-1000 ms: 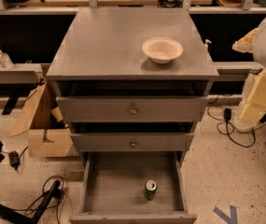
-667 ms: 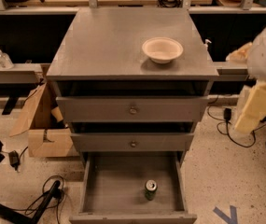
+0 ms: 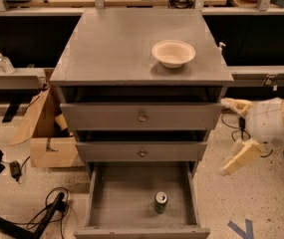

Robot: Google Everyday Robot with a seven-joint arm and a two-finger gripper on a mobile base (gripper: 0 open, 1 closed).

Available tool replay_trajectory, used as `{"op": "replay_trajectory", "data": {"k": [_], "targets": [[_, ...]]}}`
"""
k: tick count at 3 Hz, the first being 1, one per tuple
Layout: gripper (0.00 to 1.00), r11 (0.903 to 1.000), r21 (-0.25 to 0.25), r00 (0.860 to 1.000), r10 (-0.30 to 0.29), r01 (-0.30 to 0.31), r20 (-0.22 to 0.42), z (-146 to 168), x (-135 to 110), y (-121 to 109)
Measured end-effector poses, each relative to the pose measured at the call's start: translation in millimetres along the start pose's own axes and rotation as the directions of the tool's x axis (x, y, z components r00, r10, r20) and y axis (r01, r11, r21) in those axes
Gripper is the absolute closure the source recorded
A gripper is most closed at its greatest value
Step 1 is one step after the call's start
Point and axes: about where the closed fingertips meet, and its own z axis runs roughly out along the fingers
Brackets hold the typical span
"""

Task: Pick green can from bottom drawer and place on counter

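The green can (image 3: 161, 201) stands upright on the floor of the open bottom drawer (image 3: 116, 208), right of its middle and toward the front. The grey counter (image 3: 111, 44) tops the cabinet. My gripper (image 3: 233, 136) is at the right of the cabinet, level with the two knobbed drawers, well above and right of the can. Its two cream fingers (image 3: 242, 156) are spread wide apart with nothing between them.
A cream bowl (image 3: 173, 52) sits on the counter's right side. Two knobbed drawers (image 3: 141, 117) are above the bottom drawer. A cardboard box (image 3: 49, 133) stands left of the cabinet, with cables (image 3: 47, 210) on the floor. Wooden benches run behind.
My arm has lowered and come in toward the cabinet from the right, and the gripper now hangs beside the drawers. The can and bowl have not moved.
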Motion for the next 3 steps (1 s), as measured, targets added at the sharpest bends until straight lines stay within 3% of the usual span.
{"op": "replay_trajectory", "data": {"k": [1,2,3], "targets": [[0.0,0.9955,0.064,0.988,-0.077,0.069,0.131,34.0,12.9,-16.2],[0.0,0.9935,0.058,0.979,-0.106,0.098,0.175,57.6,25.4,-18.9],[0.0,0.9935,0.058,0.979,-0.106,0.098,0.175,57.6,25.4,-18.9]]}}
